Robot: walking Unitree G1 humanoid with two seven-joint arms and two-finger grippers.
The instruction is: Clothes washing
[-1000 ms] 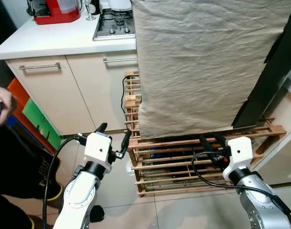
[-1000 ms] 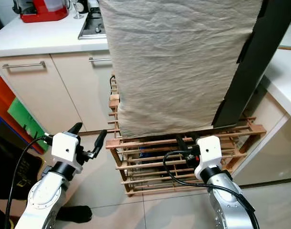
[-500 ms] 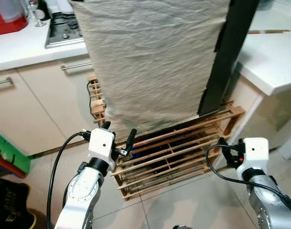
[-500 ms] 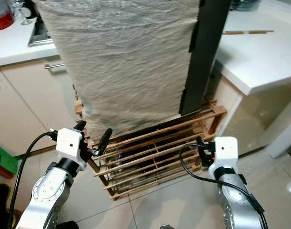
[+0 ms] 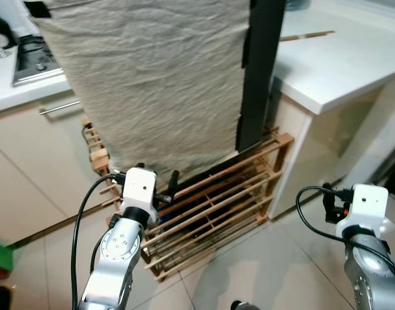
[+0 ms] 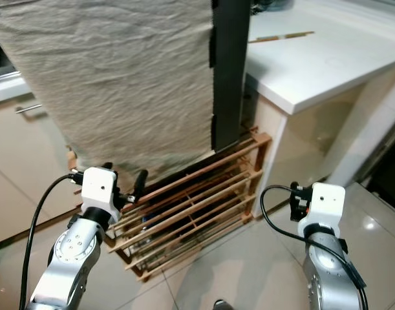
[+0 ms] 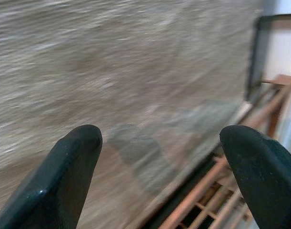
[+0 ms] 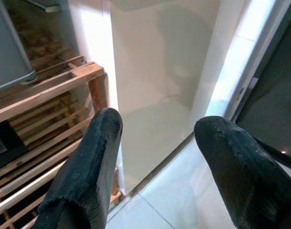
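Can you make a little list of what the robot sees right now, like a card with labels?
Place: kitchen, tiled floor
Big cloth: beige cloth hanging down over the wooden rack
Beside the cloth: dark upright panel
Counter: white counter with a thin stick on it
Left gripper: open, pointing at the cloth, holding nothing
Right gripper: open, pointing at the floor by the rack's end

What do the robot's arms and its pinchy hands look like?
Both arms are shiny silver metal with round joints. Each ends in a white boxy block, and a black cable loops out beside it. The left gripper and right gripper each have two long black fingers with rounded tips. The right block has a small red spot on its side.
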